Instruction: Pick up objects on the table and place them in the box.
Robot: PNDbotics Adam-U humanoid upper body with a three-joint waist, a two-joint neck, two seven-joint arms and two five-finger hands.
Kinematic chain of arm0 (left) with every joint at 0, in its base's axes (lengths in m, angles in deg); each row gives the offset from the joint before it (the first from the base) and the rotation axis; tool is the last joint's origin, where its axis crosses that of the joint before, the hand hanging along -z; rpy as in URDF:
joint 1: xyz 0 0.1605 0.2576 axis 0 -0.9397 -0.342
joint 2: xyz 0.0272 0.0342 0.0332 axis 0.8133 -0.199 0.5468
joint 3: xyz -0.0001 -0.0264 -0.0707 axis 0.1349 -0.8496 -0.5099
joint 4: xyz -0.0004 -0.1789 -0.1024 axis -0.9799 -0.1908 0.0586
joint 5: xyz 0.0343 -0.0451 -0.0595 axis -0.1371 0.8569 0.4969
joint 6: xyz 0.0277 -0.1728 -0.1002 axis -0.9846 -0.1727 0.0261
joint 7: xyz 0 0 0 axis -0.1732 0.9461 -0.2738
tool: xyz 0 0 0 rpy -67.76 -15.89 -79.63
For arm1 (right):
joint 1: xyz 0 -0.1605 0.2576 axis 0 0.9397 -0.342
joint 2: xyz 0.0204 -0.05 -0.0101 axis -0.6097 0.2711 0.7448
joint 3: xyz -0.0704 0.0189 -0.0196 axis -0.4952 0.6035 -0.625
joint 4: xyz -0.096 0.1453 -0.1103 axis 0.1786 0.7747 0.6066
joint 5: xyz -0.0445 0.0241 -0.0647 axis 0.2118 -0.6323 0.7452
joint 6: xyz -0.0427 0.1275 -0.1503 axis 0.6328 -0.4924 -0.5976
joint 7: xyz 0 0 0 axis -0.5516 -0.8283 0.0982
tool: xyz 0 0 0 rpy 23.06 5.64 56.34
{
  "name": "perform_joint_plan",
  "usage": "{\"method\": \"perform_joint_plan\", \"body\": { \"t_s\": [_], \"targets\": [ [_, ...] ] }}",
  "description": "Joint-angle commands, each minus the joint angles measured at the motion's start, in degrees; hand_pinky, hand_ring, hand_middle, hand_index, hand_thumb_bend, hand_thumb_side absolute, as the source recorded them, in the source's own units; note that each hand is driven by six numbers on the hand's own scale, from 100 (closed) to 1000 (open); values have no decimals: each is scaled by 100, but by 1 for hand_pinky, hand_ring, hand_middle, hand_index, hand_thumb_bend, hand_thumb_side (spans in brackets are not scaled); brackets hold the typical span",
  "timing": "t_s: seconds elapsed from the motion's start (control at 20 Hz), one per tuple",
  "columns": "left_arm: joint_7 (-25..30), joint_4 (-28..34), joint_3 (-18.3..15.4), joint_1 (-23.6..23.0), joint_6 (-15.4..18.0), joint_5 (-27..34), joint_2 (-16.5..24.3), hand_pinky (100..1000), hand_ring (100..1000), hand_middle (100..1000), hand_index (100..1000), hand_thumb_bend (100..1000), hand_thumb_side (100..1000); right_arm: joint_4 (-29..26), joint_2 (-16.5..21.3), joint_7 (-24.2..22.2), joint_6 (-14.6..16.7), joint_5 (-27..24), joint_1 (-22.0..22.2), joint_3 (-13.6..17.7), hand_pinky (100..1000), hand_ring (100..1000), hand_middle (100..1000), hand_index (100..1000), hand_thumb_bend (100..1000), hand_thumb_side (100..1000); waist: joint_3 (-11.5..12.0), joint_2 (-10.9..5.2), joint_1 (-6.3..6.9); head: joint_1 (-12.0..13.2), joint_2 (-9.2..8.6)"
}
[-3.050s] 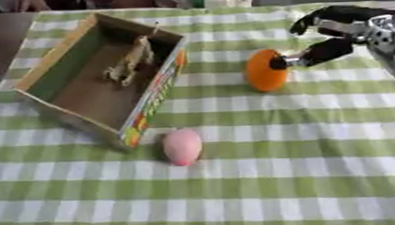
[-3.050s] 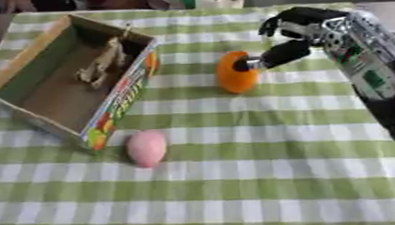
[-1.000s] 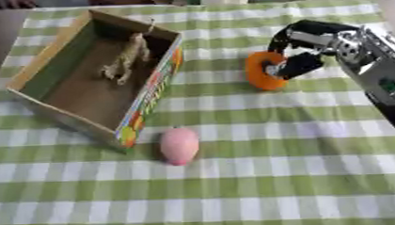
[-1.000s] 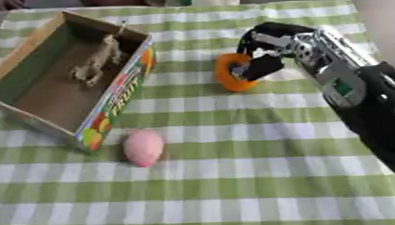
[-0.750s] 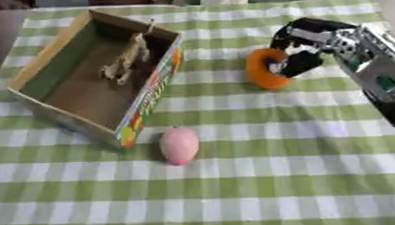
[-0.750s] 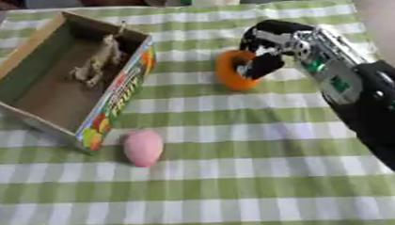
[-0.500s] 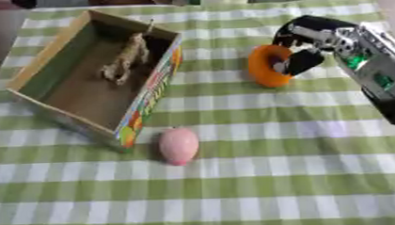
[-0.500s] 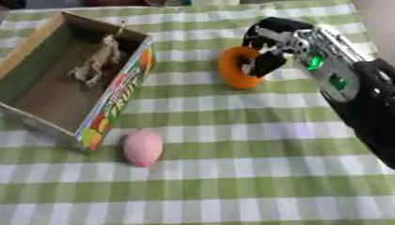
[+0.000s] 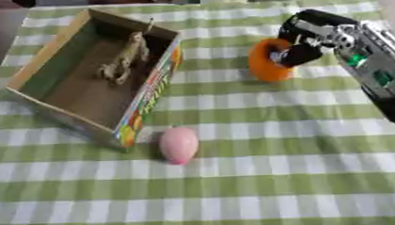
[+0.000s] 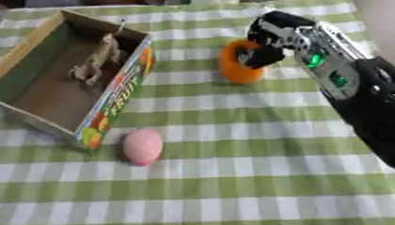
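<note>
Clearly the robot's right hand (image 9: pixel 309 37), black with silver joints, has its fingers and thumb curled round the orange rounded object (image 9: pixel 265 61), pinching it near its top right side. That object sits on the green-and-white checked tablecloth (image 9: pixel 261 178), well apart from the open cardboard box (image 9: pixel 68 86) at the left; whether it is lifted off the cloth cannot be told.

Judging by its look, the orange object is a light, stiff plastic toy with a smooth and probably slippery skin, so a hold across its widest part, thumb opposite the fingers, seems the safest. The pink round object (image 9: pixel 178 144) lying just beside the box's near corner looks much the same: light, smooth and apt to roll, best taken across its middle.

Inside the box lies a tan, spindly figure (image 9: pixel 123 58), too vague in shape to name. The hand covers the orange object's right edge, so its full form is hidden. The right arm runs off the frame's right edge, and the left hand shows in neither view.
</note>
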Motion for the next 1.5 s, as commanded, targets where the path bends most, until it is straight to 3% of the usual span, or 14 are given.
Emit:
{"method": "perform_joint_plan", "body": {
  "t_s": [0.05, 0.85, 1.5],
  "targets": [
    [-18, 78, -71, 73, -1, -3, 148, 766, 757, 764, 885, 114, 1000, -315, 272, 23, -77, -98, -106, 77, 706, 673, 427, 484, 100, 421, -7, -130, 3, 0, 35],
    [-23, 78, -71, 67, -12, -8, 164, 765, 752, 757, 883, 108, 1000, -826, 328, -183, -71, 41, -441, 36, 701, 670, 480, 552, 100, 419, -20, -188, -27, -2, 42],
    [-20, 78, -56, 75, 7, -12, 186, 765, 751, 756, 883, 105, 1000, -951, -58, -479, -148, 155, -1341, -168, 703, 678, 490, 565, 100, 414, -46, -273, -97, -88, 66]
  ]
}}
